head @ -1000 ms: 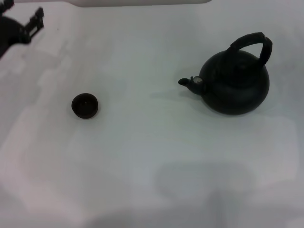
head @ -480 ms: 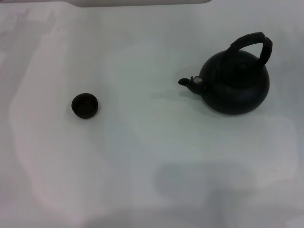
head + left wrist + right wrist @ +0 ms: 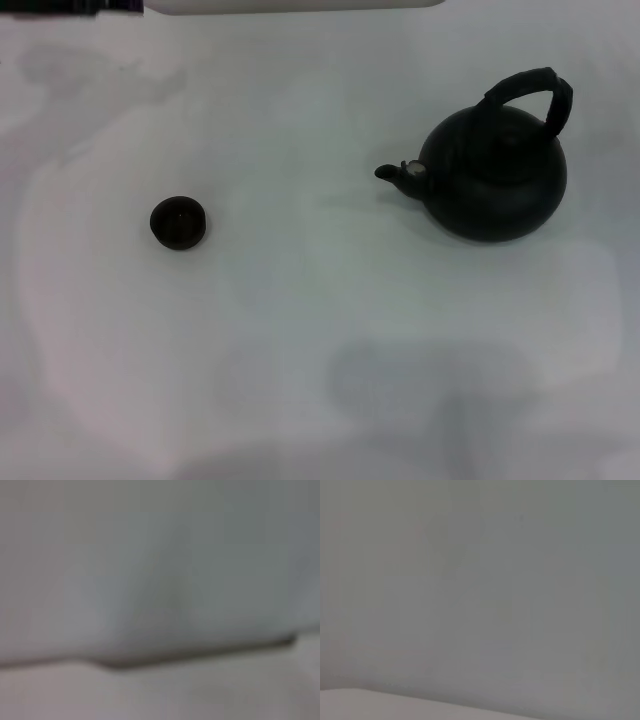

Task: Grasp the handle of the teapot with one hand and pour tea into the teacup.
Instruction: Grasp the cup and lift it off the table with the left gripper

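Note:
The large round black teapot (image 3: 495, 178) stands upright on the white table at the right in the head view. Its short spout with a silvery tip (image 3: 398, 173) points left, toward the teacup. The thick black arched handle (image 3: 530, 92) rises over its top. The tiny round black teacup (image 3: 179, 222) sits at the left, well apart from the teapot. The left gripper just shows at the top left edge of the head view. The two wrist views show only blurred pale surfaces.
The white table (image 3: 320, 330) spreads around both objects. A pale block (image 3: 290, 5) lies along the far edge. A thin dark strip (image 3: 60, 6) of the left gripper shows at the top left corner. Faint shadows fall on the table at the front.
The left arm's dark gripper, seen at the top left corner a second ago, now shows only as a thin strip at the top edge of the head view. The teapot and teacup have not moved.

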